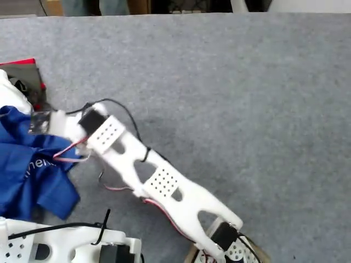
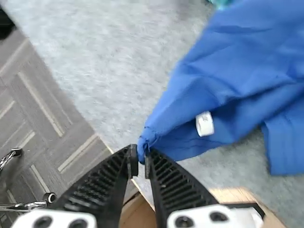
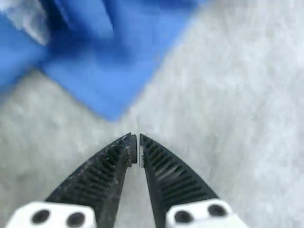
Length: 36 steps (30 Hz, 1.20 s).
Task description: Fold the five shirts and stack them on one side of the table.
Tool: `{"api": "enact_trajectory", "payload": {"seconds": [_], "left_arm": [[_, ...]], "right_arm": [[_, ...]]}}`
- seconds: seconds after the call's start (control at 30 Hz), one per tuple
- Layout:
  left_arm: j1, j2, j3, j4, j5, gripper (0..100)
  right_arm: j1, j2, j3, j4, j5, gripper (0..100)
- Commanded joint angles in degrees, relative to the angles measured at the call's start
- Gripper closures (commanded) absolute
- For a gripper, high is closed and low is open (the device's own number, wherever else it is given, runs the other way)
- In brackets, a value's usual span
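A blue shirt (image 1: 27, 170) lies crumpled at the table's left side. In the left wrist view my left gripper (image 2: 141, 156) is shut on a bunched corner of the blue shirt (image 2: 237, 71), right at the table's edge with the floor below. A white tag (image 2: 204, 124) shows on the cloth. The left arm's body (image 1: 66, 246) lies at the bottom left. My right gripper (image 3: 137, 142) is shut with nothing in it, over grey felt just short of a corner of the blue shirt (image 3: 109, 71). In the high view the right gripper (image 1: 39, 123) sits at the shirt's upper edge.
A red and dark shirt (image 1: 24, 76) and a white shirt (image 1: 8, 93) lie at the far left behind the blue one. The grey felt table (image 1: 230, 82) stretches bare to the right. The right arm (image 1: 159, 181) crosses the front middle diagonally.
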Motion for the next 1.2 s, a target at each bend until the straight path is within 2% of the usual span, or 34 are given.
{"api": "enact_trajectory", "payload": {"seconds": [0.0, 0.2, 0.33, 0.4, 0.53, 0.6, 0.8, 0.97, 1.17], "left_arm": [[3.03, 0.09, -2.59, 3.16, 1.41, 97], [5.49, 0.09, -3.56, 3.87, 3.87, 97], [5.49, 0.09, -4.09, 3.87, 4.04, 97], [5.41, 0.09, -4.18, 3.87, 5.54, 97], [5.05, -0.09, -6.64, 3.96, 6.68, 97], [4.97, 0.00, -7.87, 3.96, 6.68, 97], [4.88, -0.44, -8.84, 5.19, 6.68, 97], [4.97, -0.44, -8.84, 6.33, 6.68, 97], [5.23, 0.00, -8.84, 6.33, 6.68, 97]], "right_arm": [[2.55, -4.79, -2.42, 3.25, 0.26, 98.5], [6.68, -9.01, -1.89, 3.25, -0.53, 98.5], [2.20, -8.40, -1.89, 0.35, -0.88, 97.9], [-1.32, -6.37, -1.98, -1.67, -1.67, 92.9], [-6.15, -1.45, -1.98, -6.95, -5.71, 75.6], [-7.91, 0.22, -1.98, -8.00, -7.65, 72.0], [-10.02, 1.89, -0.66, -7.82, -7.12, 75.1], [-10.02, -1.10, 5.76, -4.40, 0.53, 99.2], [-2.99, -4.62, 6.29, 2.02, 1.32, 98.5]]}}
